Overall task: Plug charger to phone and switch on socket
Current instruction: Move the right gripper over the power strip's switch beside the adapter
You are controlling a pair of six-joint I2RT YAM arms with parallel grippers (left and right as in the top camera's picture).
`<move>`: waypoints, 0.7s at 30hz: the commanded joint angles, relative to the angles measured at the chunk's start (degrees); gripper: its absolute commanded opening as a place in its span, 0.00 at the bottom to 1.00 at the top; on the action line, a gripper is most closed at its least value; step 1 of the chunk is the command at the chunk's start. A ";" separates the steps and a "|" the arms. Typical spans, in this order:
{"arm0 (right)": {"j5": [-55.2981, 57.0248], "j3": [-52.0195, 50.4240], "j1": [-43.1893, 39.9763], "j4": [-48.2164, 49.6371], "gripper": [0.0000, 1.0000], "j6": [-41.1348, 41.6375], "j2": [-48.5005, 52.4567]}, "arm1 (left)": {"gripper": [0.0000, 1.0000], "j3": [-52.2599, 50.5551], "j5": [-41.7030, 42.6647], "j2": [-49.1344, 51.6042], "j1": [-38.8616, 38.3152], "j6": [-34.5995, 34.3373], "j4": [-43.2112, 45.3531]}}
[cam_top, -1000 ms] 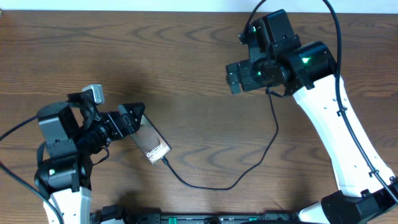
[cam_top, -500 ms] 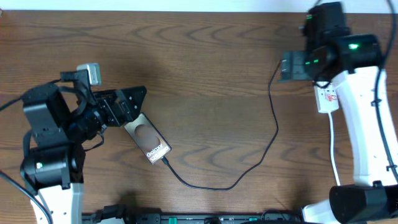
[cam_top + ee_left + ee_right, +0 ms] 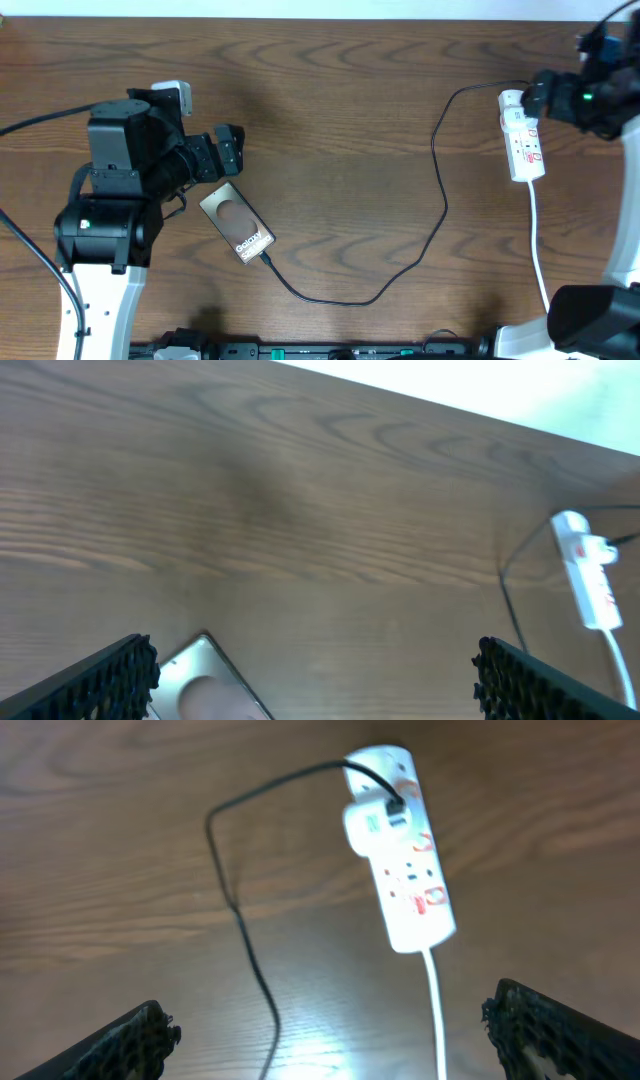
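- My left fingers are spread wide and grip nothing. The left gripper hangs over the left part of the wooden table and points to the right.
- Just nearer than those fingertips lies the phone. It is flat and face up, turned diagonally, with its lettering at the near right end. Its far corner shows low between my left fingers in the left wrist view, and I am not gripping it.
- My right fingers are also spread wide. The right gripper hovers at the far right of the table, holding nothing.
- Ahead of that gripper the socket lies flat on the wood, its length running far to near, with red marks on its face. The right wrist view is too blurred for me to tell how the switches stand.
- A white cord leaves the socket's near end and runs toward the near edge of the table.
- The charger has its white plug sitting in the far end of the socket. From there the thin cable arcs left, then runs nearer across the middle of the table and curves left again.
- Its connector tip meets the near right end of the phone. I cannot tell whether it is fully pushed in.
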 commanded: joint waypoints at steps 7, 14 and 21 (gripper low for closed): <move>-23.30 0.35 -16.98 2.97 0.99 -13.75 2.12 | 1.00 1.79 -7.89 -0.11 -1.51 -0.55 0.09; -28.28 0.35 -20.26 4.33 0.99 -17.55 8.11 | 1.00 1.79 -7.89 -0.11 -1.51 -0.55 -0.02; -29.64 0.37 -19.02 8.17 0.99 -17.55 18.36 | 1.00 1.79 -7.91 -0.11 -1.51 -0.52 -0.46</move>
